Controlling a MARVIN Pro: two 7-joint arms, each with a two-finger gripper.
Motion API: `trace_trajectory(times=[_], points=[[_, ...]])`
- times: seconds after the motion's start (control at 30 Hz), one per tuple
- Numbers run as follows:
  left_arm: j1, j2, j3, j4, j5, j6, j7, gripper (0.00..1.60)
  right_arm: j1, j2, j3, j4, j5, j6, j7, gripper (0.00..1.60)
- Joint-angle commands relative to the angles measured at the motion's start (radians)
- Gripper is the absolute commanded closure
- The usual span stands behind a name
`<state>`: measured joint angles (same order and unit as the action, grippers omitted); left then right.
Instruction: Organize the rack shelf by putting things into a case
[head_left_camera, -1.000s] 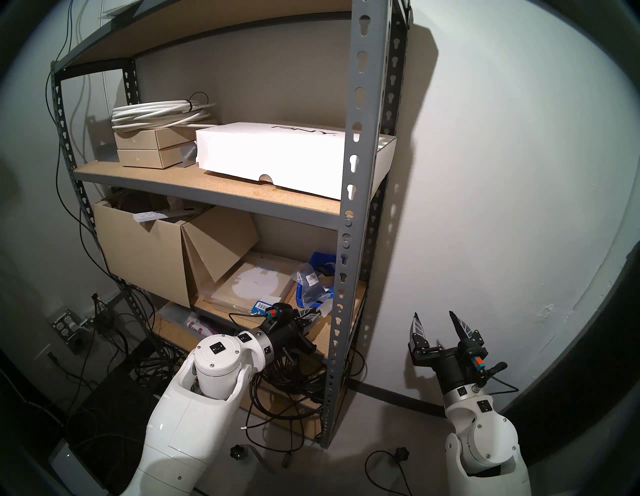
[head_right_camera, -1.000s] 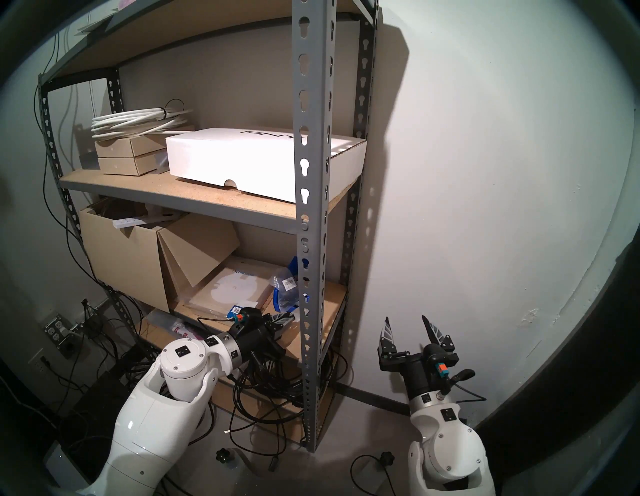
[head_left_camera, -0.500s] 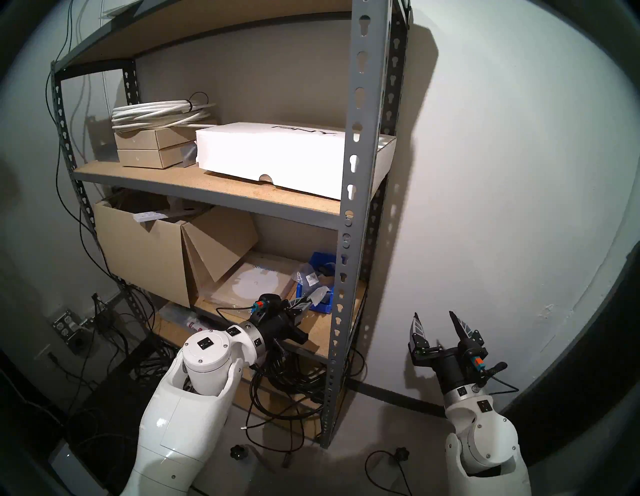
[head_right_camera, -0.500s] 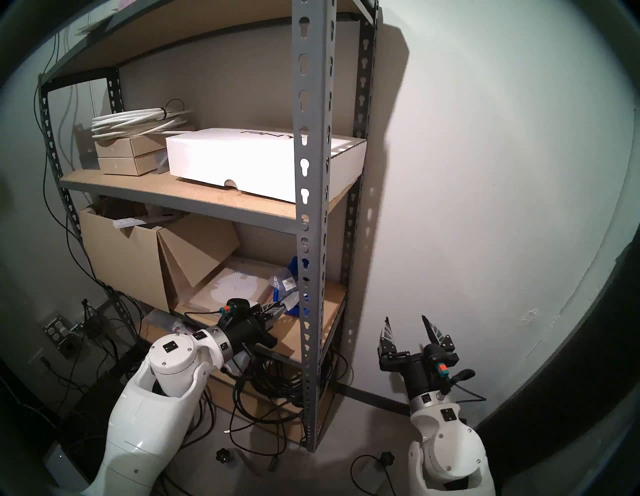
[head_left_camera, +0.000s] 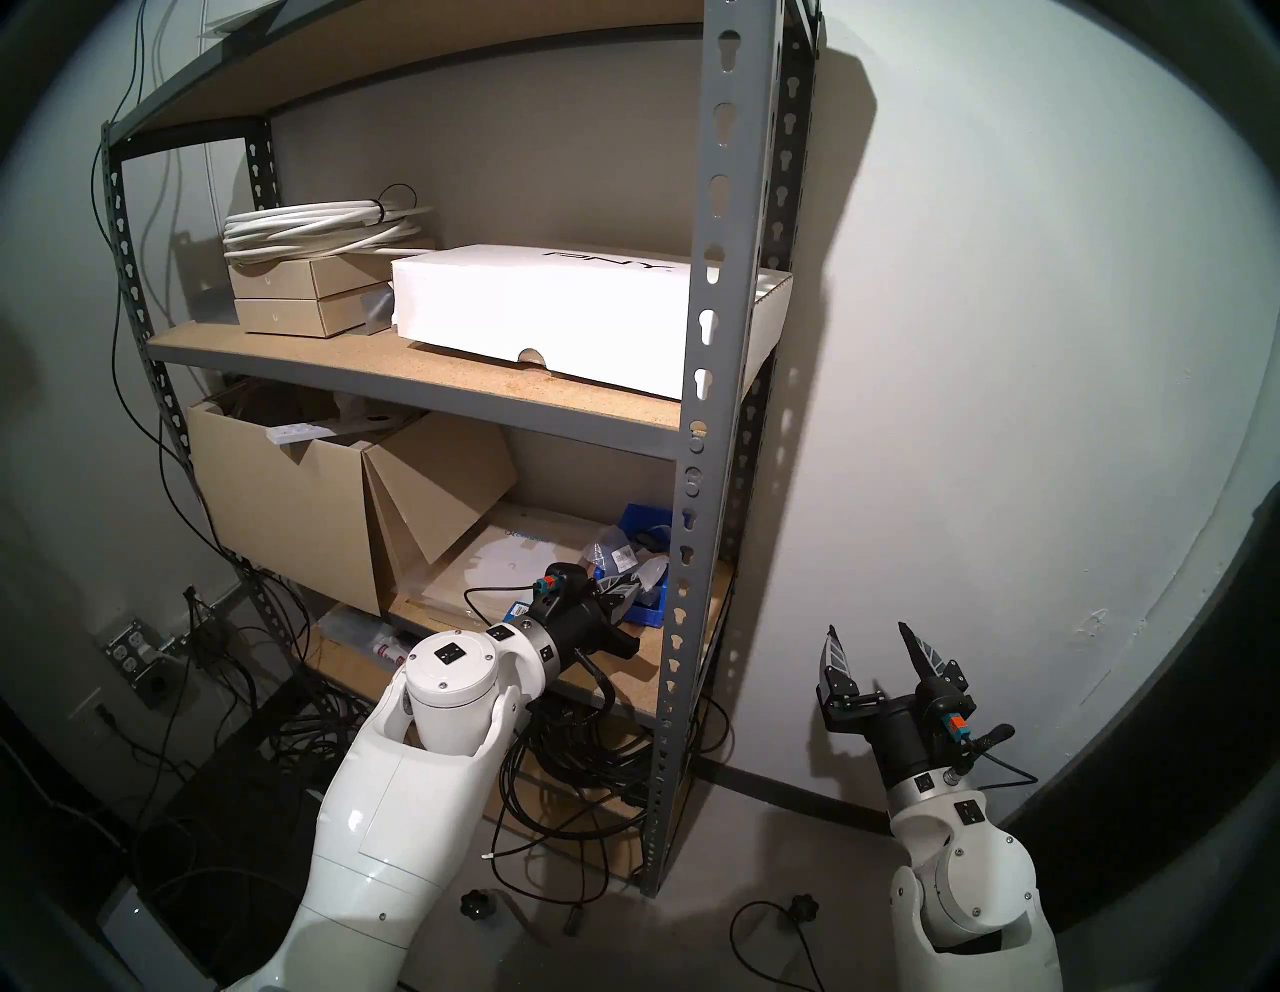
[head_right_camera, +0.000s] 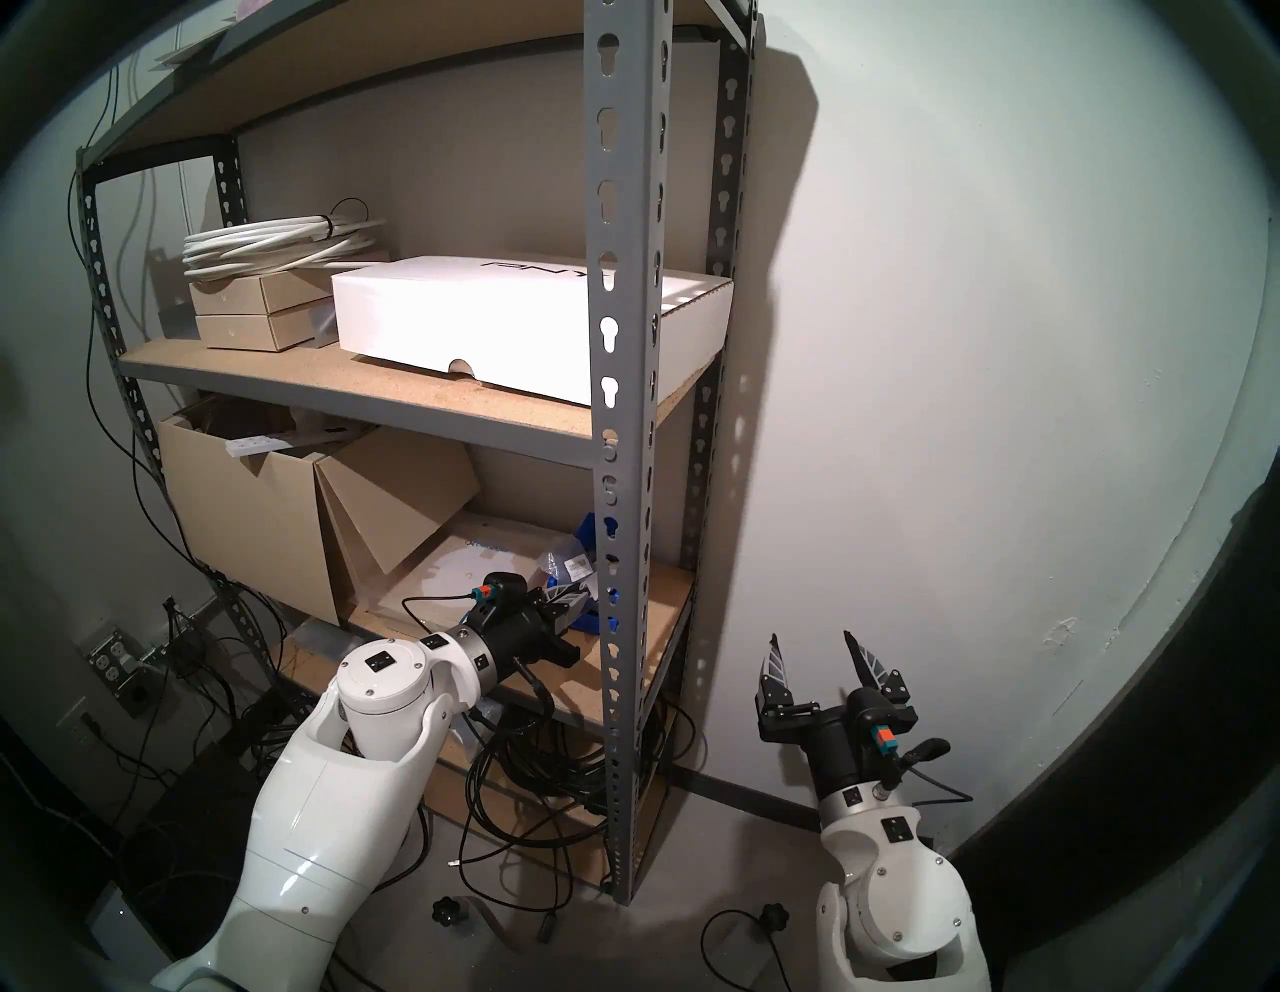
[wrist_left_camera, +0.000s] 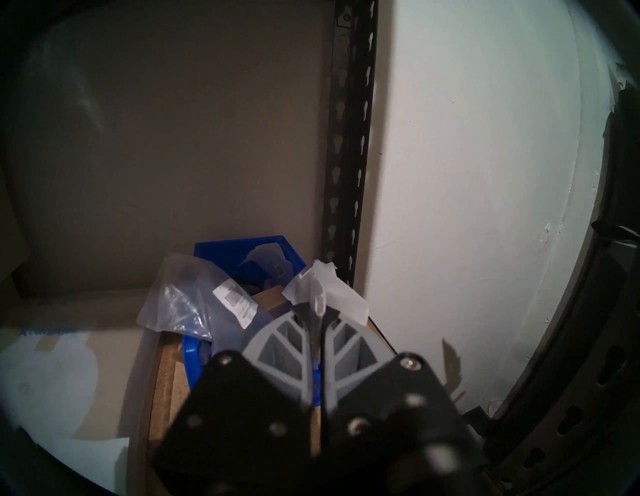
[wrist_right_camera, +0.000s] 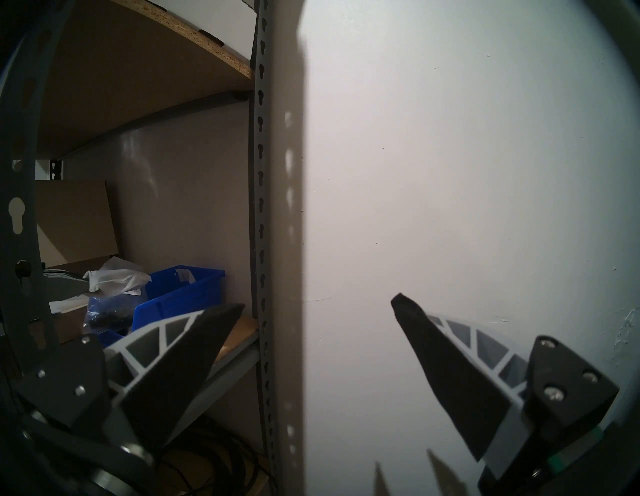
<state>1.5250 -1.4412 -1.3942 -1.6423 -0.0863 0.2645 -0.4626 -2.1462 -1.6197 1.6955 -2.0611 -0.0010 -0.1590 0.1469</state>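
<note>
Gripping: left gripper (wrist_left_camera: 316, 313) clamped on one small clear plastic bag (wrist_left_camera: 325, 294), above small bright blue plastic bin (wrist_left_camera: 242, 251).
Bin contents: partly hidden; one labelled bag (wrist_left_camera: 194, 301) countable.
Right gripper (wrist_right_camera: 318, 308): fingers apart, empty.

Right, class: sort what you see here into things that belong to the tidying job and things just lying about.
Job in hand:
- blue bin
- clear bag pinched in left end effector
- labelled bag on the bin
- blue-and-white packet
- rack

Lying about:
- white box
- cable coil
- open cardboard box
</note>
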Motion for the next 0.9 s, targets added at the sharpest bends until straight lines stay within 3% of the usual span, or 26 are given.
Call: trace_trajectory(times=[0.0, 0.33, 0.37, 0.47, 0.57, 0.8, 0.83, 0.87], points=[[-0.107, -0.041, 0.007, 0.038, 0.014, -0.019, 0.033, 1.6, 0.003, -0.002, -0.001, -0.02, 0.002, -0.004, -0.001, 0.0], [-0.131, -0.05, 0.012, 0.083, 0.03, -0.029, 0.053, 1.59, 0.002, -0.002, -0.001, -0.021, 0.002, -0.004, -0.001, 0.0], [-0.133, -0.048, 0.013, 0.086, 0.03, -0.029, 0.05, 1.38, 0.002, -0.002, -0.001, -0.021, 0.002, -0.004, -0.001, 0.0], [-0.134, -0.048, 0.013, 0.09, 0.031, -0.031, 0.051, 1.4, 0.002, -0.002, -0.001, -0.021, 0.002, -0.004, -0.001, 0.0], [-0.13, -0.044, 0.011, 0.087, 0.028, -0.028, 0.046, 1.13, 0.002, -0.002, -0.001, -0.021, 0.002, -0.003, -0.001, 0.0], [-0.094, -0.028, 0.008, 0.056, 0.02, -0.019, 0.034, 0.82, 0.002, -0.002, -0.001, -0.021, 0.002, -0.003, -0.001, 0.0], [-0.09, -0.028, 0.007, 0.053, 0.02, -0.02, 0.034, 0.62, 0.002, -0.002, -0.001, -0.021, 0.002, -0.003, -0.001, 0.0], [-0.085, -0.026, 0.007, 0.048, 0.02, -0.019, 0.032, 0.63, 0.002, -0.002, -0.001, -0.021, 0.002, -0.003, -0.001, 0.0]])
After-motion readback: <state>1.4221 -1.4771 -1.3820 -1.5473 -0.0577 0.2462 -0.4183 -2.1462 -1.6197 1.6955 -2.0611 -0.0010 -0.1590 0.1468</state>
